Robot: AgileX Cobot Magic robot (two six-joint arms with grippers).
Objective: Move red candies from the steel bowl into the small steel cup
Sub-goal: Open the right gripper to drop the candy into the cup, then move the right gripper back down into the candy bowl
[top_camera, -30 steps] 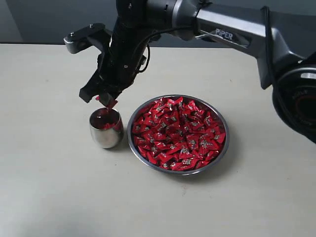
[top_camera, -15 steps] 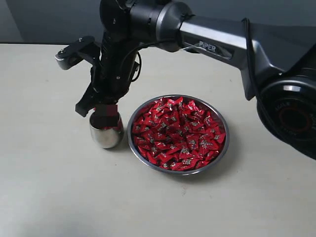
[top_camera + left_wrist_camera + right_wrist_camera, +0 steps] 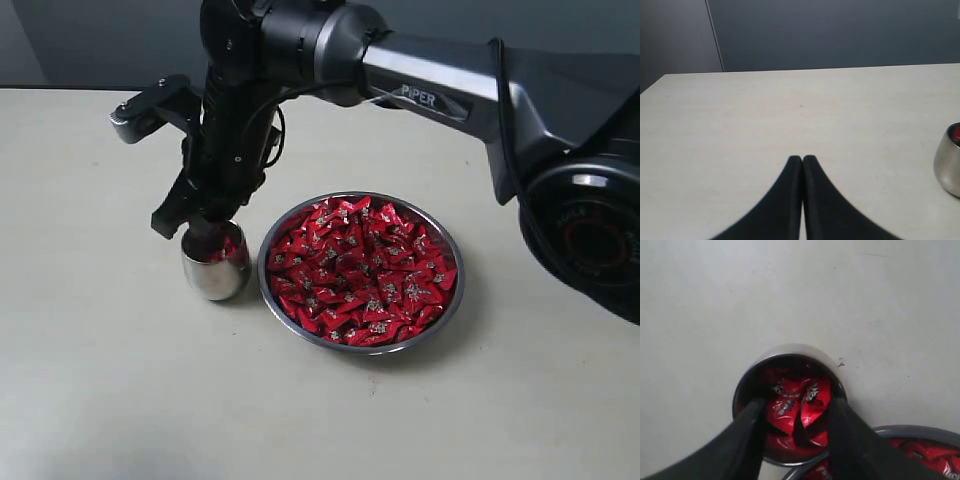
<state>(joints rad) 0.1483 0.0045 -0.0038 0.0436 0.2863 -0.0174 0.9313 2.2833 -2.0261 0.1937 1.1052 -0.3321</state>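
Observation:
The steel bowl [image 3: 448, 305] sits mid-table, heaped with red candies [image 3: 360, 265]. Just left of it stands the small steel cup [image 3: 212, 280], with red candies [image 3: 797, 400] lying inside. My right gripper [image 3: 205, 225] hangs straight over the cup. In the right wrist view this gripper [image 3: 796, 409] is open, its fingertips [image 3: 754, 412] spread at the cup's mouth [image 3: 790, 348], and the candies lie loose between them. My left gripper [image 3: 802, 159] is shut on nothing, high over bare table, with the cup [image 3: 949, 167] off to one side.
The pale tabletop [image 3: 100, 380] surrounds cup and bowl. The right arm [image 3: 450, 85] reaches across from the right, above the bowl's far side. The bowl's rim [image 3: 920, 432] nearly touches the cup. A grey wall [image 3: 840, 35] stands behind the table.
The right gripper, which held a red candy above the cup, moved down to the cup's mouth. Its jaws have spread and the candy now lies in the cup.

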